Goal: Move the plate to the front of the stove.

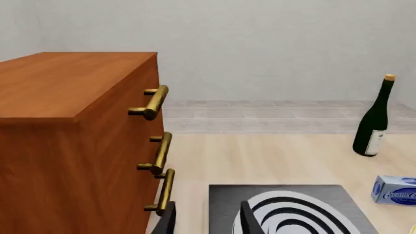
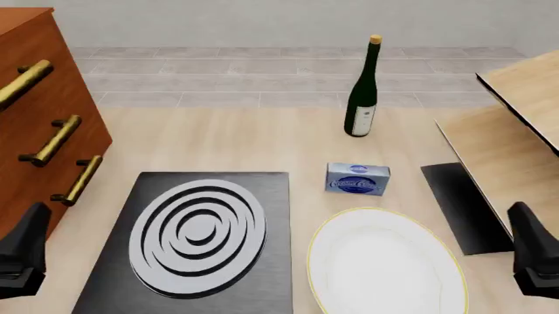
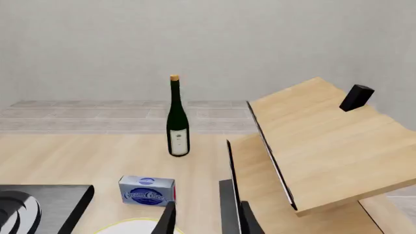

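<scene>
Low at both near corners, the left hand [image 2: 19, 258] and right hand [image 2: 535, 255] hover apart.

Plate [image 2: 384, 265] top open — box [image 2: 357, 178] just behind.

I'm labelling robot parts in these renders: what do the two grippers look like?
Little shows. In the front view the left gripper and right gripper are matte black, blocky, angular shapes at the lower corners. The wrist views show slim dark flat fingers. No cables or markings are visible.
</scene>
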